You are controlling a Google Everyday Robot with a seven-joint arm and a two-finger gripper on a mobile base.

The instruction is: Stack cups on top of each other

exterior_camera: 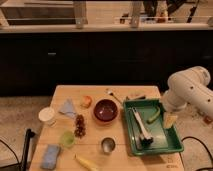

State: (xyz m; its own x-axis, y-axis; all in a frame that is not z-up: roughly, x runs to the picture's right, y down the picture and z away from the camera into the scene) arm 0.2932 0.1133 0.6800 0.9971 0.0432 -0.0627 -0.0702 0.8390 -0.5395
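wooden table (92,134) backed by dark cabinets (100,60) is the work surface, and the three cups stand on it apart from one another, none stacked yet. the white cup (47,116) sits near the left edge, the pale green cup (67,139) is nearer the front and to its right, and the silver cup (107,145) is at the front, near the dark red bowl (106,110). all seem upright, mouths up, which would let one drop into another; the wider white one looks the natural base. the white arm (187,90) reaches in from the right, and the gripper (170,117) hangs at its end over the right rim of the green tray (162,137) — well apart from every cup. whether it is clenched or released i cannot tell. i judge the stacking not begun, with the silver cup the closest to reach.
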